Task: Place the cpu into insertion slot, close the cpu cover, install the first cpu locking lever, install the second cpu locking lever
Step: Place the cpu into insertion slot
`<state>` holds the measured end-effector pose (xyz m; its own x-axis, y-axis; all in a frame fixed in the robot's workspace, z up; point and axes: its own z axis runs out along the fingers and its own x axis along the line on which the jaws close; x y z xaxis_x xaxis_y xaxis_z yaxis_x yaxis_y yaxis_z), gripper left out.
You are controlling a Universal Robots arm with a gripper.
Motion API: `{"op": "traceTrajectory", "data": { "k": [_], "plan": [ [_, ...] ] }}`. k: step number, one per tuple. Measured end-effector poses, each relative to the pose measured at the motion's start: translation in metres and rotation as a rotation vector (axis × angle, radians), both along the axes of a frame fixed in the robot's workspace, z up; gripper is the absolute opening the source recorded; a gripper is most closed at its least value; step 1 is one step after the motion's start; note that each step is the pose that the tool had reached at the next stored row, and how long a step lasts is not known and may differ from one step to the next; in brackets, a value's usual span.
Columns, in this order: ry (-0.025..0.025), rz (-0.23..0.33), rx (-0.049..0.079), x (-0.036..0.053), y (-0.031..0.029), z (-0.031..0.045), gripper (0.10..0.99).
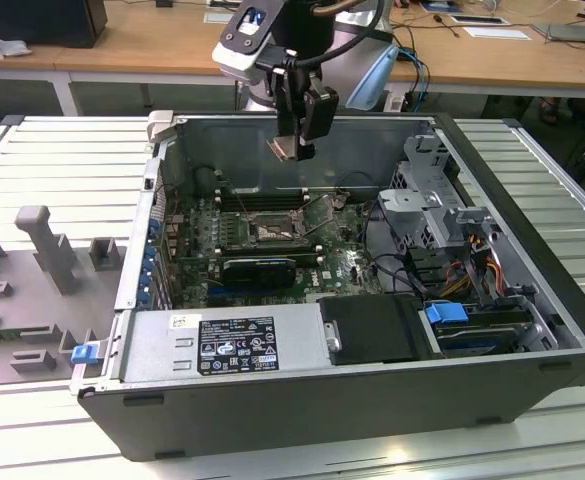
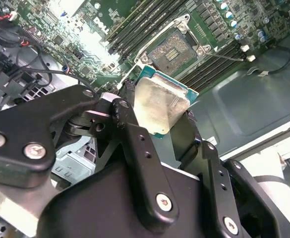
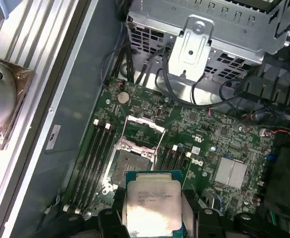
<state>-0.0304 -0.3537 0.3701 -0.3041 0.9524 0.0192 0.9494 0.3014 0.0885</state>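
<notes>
My claw (image 1: 294, 148), clamped on the cpu (image 3: 152, 207), hangs upper-middle in the exterior view above the uncovered insertion slot (image 1: 270, 231), which has memory slots (image 3: 92, 158) on both sides.

I watch under uneven light; in the second wrist view glare bleaches the green board (image 2: 101, 35), the cpu (image 2: 159, 105) glinting.
</notes>
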Motion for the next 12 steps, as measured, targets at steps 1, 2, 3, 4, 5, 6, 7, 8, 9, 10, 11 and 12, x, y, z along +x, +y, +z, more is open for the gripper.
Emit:
{"op": "traceTrajectory", "data": {
  "k": [1,2,3,4,5,6,7,8,9,10,11,12],
  "plan": [
    [-0.0001,-0.008,0.000,0.0000,0.0000,-0.0001,0.529],
    [0.0000,-0.018,0.000,0.0000,0.0000,-0.0001,0.529],
    [0.0000,-0.036,0.000,0.0000,0.0000,-0.0002,0.529],
    [0.0000,-0.055,0.000,0.0000,0.0000,-0.0003,0.529],
    [0.0000,-0.069,0.000,0.0000,0.0000,-0.0005,0.529],
    [-0.0001,-0.089,0.000,0.0000,0.0000,-0.0007,0.529],
    [0.0000,-0.121,0.000,0.0000,0.0000,-0.0010,0.529],
    [0.0000,-0.139,0.000,0.0000,0.0000,-0.0013,0.529],
    [0.0000,-0.153,0.000,0.0000,0.0000,-0.0016,0.529],
    [0.0000,-0.170,0.000,0.0000,0.0000,-0.0020,0.529],
    [-0.0001,-0.186,0.000,0.0000,0.0000,-0.0025,0.529],
    [0.0000,-0.200,0.000,0.0000,0.0000,-0.0033,0.529]
  ]
}}
